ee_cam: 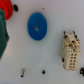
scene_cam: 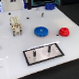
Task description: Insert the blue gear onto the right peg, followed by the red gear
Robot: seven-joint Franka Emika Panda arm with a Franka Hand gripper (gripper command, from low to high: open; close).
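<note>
The blue gear (scene_cam: 41,31) lies flat on the white table, to the exterior view's left of the smaller red gear (scene_cam: 63,31). Nearer the camera lies the grey, black-edged plate (scene_cam: 55,53) with two dark upright pins; the right peg (scene_cam: 48,47) is bare. In the wrist view the blue gear (ee_cam: 36,26) lies flat below the camera with its hub hole showing. A red shape (ee_cam: 4,15) is cut off by that frame's edge; I cannot tell whether it is the red gear. Dark green gripper fingers show in both views.
A beige connector block (scene_cam: 16,26) stands to the exterior view's left of the blue gear and also shows in the wrist view (ee_cam: 70,52). Small dark bits (ee_cam: 24,74) lie scattered on the table. A blue object (scene_cam: 50,6) and dark equipment sit at the far edge.
</note>
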